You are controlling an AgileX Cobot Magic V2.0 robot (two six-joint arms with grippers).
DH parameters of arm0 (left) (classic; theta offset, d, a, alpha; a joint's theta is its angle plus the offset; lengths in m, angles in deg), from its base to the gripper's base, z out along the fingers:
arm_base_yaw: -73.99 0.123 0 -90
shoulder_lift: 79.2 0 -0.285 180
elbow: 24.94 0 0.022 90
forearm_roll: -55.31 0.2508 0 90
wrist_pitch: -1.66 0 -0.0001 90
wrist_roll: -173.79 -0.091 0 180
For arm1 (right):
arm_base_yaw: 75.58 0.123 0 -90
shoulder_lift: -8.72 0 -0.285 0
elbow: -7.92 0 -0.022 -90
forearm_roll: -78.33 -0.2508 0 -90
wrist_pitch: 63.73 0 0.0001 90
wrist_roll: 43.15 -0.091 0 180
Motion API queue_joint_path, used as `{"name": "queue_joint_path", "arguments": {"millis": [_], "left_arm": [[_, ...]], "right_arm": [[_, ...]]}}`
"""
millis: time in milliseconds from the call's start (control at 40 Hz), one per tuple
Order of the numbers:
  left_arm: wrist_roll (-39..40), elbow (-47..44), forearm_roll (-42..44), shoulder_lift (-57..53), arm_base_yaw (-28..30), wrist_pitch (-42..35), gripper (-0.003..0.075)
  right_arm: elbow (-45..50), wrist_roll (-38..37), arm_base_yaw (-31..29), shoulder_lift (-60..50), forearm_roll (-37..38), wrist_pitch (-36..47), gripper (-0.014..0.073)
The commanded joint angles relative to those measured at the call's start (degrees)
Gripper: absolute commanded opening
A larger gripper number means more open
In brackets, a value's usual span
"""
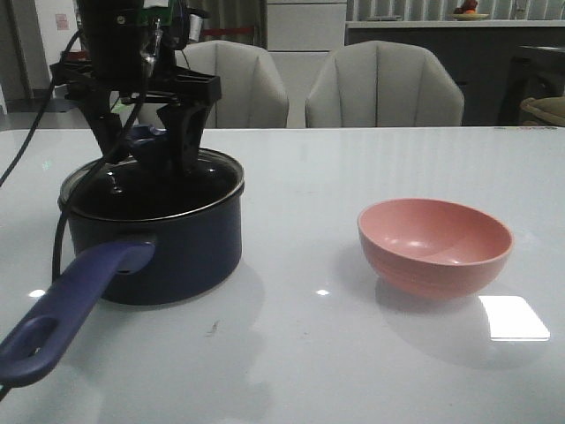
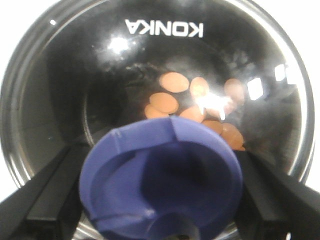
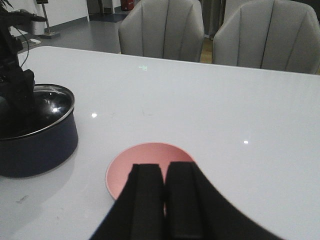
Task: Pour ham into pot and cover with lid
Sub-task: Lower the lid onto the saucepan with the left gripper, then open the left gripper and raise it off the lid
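Left wrist view, ham (image 2: 175,82) under lid (image 2: 75,75)

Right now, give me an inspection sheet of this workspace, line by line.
Surface: glossy white table, light glare, a small dark mark near the pot.
Pot: on the table's left, handle toward the camera.
Lid: seated on the pot, knob between the left hand's fingers.
Ham: orange slices inside the pot, seen through the glass.
Clutter: pink bowl on the right, empty.
Left hand: over the lid, straddling the knob; contact unclear.
Right hand: above the bowl, fingers together, holding nothing.
Cables: black cable hanging beside the pot.
Surroundings: two grey chairs behind the table.
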Motion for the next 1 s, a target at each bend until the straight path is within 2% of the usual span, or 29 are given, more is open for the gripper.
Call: {"name": "queue_joint_path", "arguments": {"millis": [0,425,650,975], "left_arm": [[0.13,1.43,-1.3,-3.0,-0.19,1.64,0.0556],[0.13,1.43,-1.63,-5.62,-0.19,1.64,0.056],[0.13,1.43,-1.63,-5.73,-0.19,1.64,0.0676],[0.13,1.43,-2.24,-12.18,-0.19,1.64,0.0678]], "right_arm": [[-1.62,0.48,-0.06,0.16,-0.11,4.73,0.0161],[-1.62,0.48,-0.06,0.16,-0.11,4.73,0.0161],[-1.62,0.48,-0.06,0.16,-0.11,4.73,0.0161],[-1.62,0.48,-0.06,0.16,-0.11,4.73,0.0161]]}}
